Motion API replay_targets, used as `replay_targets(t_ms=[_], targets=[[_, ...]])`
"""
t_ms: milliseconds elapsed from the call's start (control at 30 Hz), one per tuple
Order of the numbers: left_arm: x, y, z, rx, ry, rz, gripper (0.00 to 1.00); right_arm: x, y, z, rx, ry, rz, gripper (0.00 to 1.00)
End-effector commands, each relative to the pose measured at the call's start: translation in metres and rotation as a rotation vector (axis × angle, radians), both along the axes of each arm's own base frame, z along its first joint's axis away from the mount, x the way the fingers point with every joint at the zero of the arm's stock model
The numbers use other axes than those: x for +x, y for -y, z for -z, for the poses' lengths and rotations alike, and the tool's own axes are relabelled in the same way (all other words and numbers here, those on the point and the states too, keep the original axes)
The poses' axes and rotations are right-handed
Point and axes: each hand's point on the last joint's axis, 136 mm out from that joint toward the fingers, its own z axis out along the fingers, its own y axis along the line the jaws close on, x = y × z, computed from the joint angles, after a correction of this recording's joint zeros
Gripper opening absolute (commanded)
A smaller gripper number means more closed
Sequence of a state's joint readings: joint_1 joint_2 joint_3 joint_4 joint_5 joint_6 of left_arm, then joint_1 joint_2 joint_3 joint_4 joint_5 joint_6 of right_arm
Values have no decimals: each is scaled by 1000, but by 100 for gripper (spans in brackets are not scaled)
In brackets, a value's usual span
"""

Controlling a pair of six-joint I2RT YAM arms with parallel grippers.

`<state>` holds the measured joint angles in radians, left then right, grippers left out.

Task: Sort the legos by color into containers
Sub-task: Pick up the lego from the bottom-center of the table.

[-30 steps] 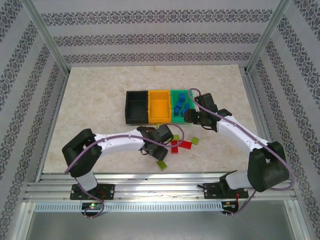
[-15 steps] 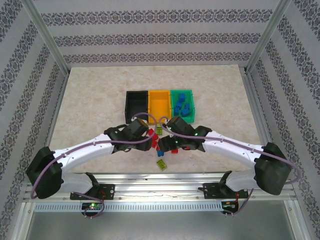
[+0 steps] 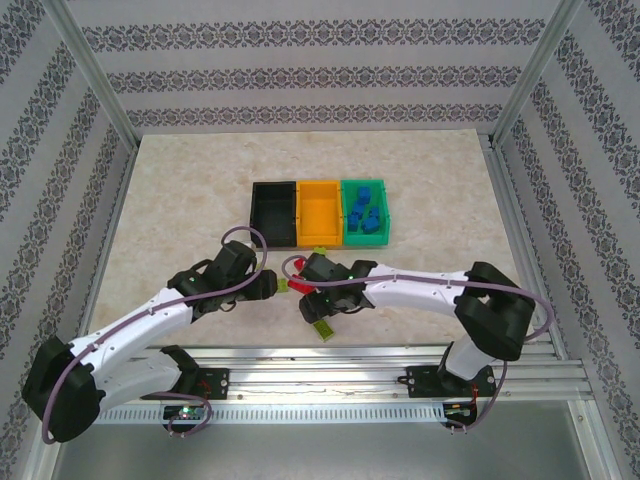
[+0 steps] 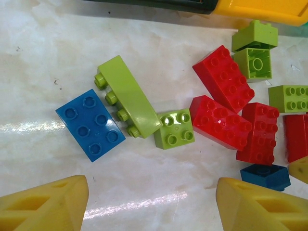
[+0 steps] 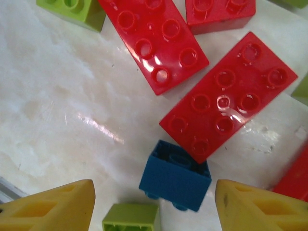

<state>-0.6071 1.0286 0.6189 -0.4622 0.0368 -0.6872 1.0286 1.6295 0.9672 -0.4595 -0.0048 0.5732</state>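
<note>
Loose legos lie in front of the containers: black bin (image 3: 273, 212), orange bin (image 3: 319, 210) and green bin (image 3: 365, 232), which has blue bricks in it. My left gripper (image 4: 151, 207) hangs open over bare table, near a blue brick (image 4: 90, 124), a lime brick on its side (image 4: 129, 96), a lime square brick (image 4: 174, 128) and red bricks (image 4: 221, 120). My right gripper (image 5: 154, 211) is open, and a small blue brick (image 5: 175, 175) lies tipped over between its fingers, touching neither. A lime brick (image 5: 132, 219) and red bricks (image 5: 226, 94) lie close by.
In the top view both grippers, left (image 3: 278, 285) and right (image 3: 315, 300), crowd the same brick pile near the table's front edge. A lime brick (image 3: 322, 329) lies just ahead of the metal rail. Open tabletop (image 3: 180, 200) stretches left and right of the bins.
The right arm swung from the green bin down to the brick pile. The left arm pulled back to the left, its gripper staying by the pile.
</note>
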Motion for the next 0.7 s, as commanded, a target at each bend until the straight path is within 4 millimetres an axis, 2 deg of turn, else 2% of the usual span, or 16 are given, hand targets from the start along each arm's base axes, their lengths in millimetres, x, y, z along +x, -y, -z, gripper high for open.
replay_targets(t_ms=[0, 133, 233, 333, 500, 667], targets=[[2, -3, -2, -27, 8, -25, 71, 9, -1, 4, -43, 21, 42, 63], [2, -6, -2, -23, 6, -29, 71, 8, 1, 12, -74, 3, 35, 50], [2, -5, -1, -26, 8, -23, 71, 4, 1, 11, -70, -9, 22, 36], [4, -6, 0, -29, 9, -29, 71, 3, 3, 5, -60, -3, 24, 33], [6, -8, 10, -23, -29, -35, 72, 15, 4, -28, 6, 51, 38, 33], [7, -7, 19, -29, -67, -38, 72, 56, 23, -71, 104, 145, 111, 33]])
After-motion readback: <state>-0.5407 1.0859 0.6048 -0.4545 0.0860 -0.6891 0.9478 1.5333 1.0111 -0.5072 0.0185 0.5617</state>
